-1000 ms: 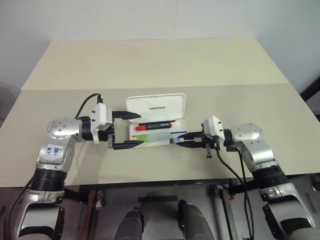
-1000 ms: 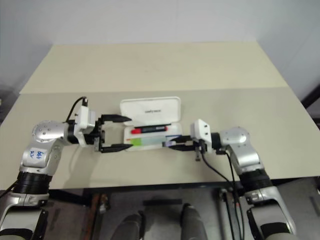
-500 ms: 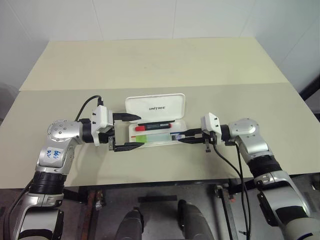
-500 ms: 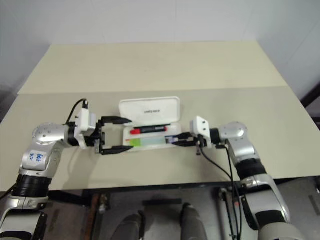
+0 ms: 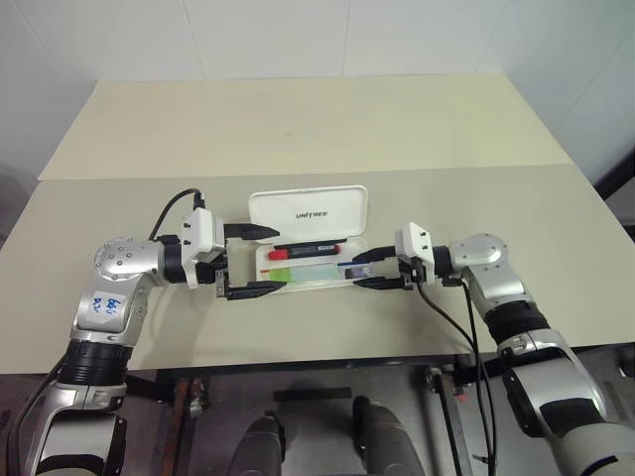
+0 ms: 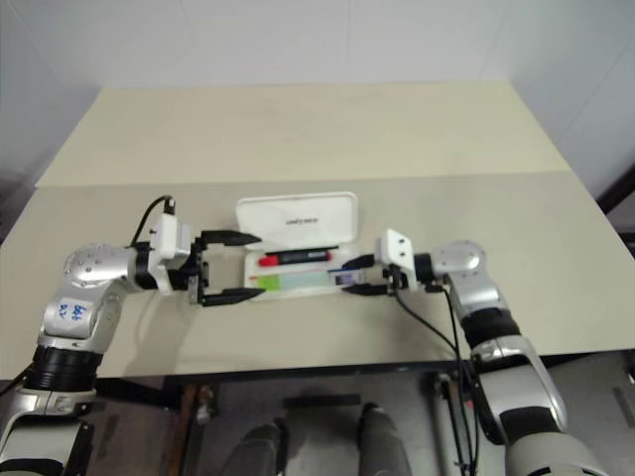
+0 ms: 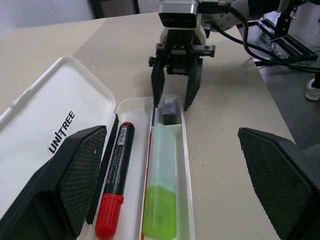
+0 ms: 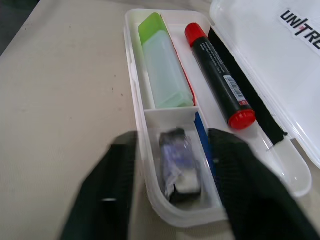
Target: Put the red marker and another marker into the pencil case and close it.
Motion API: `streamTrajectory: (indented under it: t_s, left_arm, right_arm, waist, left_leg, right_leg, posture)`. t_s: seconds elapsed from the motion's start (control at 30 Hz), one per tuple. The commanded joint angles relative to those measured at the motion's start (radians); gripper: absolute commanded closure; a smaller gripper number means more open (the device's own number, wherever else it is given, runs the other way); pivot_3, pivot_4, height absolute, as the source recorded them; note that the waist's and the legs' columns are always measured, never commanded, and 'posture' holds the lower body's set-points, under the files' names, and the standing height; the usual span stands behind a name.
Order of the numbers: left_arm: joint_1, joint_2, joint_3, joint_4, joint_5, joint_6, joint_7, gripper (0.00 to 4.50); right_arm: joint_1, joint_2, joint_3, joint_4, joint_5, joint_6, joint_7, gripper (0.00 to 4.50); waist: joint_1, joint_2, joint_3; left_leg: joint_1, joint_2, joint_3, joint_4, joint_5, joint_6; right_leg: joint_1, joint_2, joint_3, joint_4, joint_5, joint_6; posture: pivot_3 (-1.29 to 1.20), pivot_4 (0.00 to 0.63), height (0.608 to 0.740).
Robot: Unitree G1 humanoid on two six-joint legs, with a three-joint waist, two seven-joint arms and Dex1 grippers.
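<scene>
The white pencil case (image 5: 342, 280) lies open mid-table, with its printed lid (image 5: 309, 211) tilted back. Both markers lie in its tray. The red marker (image 7: 114, 186) has a black barrel and a red cap. The light-green marker (image 7: 161, 195) rests beside it in the front compartment. My left gripper (image 5: 252, 260) is open, its fingers straddling the case's left end. At the right end my right gripper (image 5: 365, 271) is open, with one finger on each side of the end compartment. A small dark piece (image 8: 177, 161) lies in that compartment.
The beige table (image 5: 298, 129) stretches well beyond the case at the back and on both sides. A seam runs across it just behind the lid. The table's front edge is close below both grippers. Cables hang from both wrists.
My right gripper has moved in to the case's right end and opened its fingers. The small dark piece it carried now lies in the end compartment. The left gripper has stayed still.
</scene>
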Motion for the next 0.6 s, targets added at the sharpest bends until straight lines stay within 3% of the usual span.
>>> streamTrajectory:
  t_s: [0.03,0.1,0.13,0.53,0.6]
  left_arm:
    - [-0.009,0.012,0.022,-0.035,-0.018,0.001,0.008,0.00]
    - [-0.008,0.012,0.023,-0.035,-0.019,0.002,0.009,0.00]
    - [-0.008,0.012,0.023,-0.035,-0.019,0.002,0.009,0.00]
    - [0.005,0.037,0.049,-0.013,-0.035,0.000,-0.014,0.00]
    - [0.017,0.053,0.072,-0.005,-0.057,-0.002,-0.034,0.41]
  right_arm:
    - [-0.029,0.009,-0.037,-0.017,0.007,-0.043,-0.021,0.90]
    - [-0.033,0.012,-0.043,-0.024,0.012,-0.052,-0.032,0.17]
    - [-0.034,0.013,-0.044,-0.025,0.014,-0.054,-0.035,0.05]
    - [0.055,-0.069,-0.135,-0.303,0.135,0.083,-0.011,0.05]
    - [0.111,-0.122,-0.173,-0.377,0.163,0.127,-0.013,0.00]
  waist:
    - [0.000,0.000,0.000]
    - [0.000,0.000,0.000]
    - [0.000,0.000,0.000]
    - [0.003,0.000,0.000]
    - [0.004,0.000,0.000]
  left_leg:
    - [0.000,0.000,0.000,0.000,0.000,0.000]
    - [0.000,0.000,0.000,0.000,0.000,0.000]
    - [0.000,0.000,0.000,0.000,0.000,0.000]
    - [0.000,0.000,0.000,0.000,0.000,0.000]
    - [0.000,0.000,0.000,0.000,0.000,0.000]
  right_leg:
    - [0.000,0.000,0.000,0.000,0.000,0.000]
    - [0.000,0.000,0.000,0.000,0.000,0.000]
    - [0.000,0.000,0.000,0.000,0.000,0.000]
    - [0.000,0.000,0.000,0.000,0.000,0.000]
    - [0.000,0.000,0.000,0.000,0.000,0.000]
  posture:
    - [0.00,0.150,0.740]
    - [0.00,0.150,0.740]
    - [0.00,0.150,0.740]
    - [0.00,0.150,0.740]
    - [0.00,0.150,0.740]
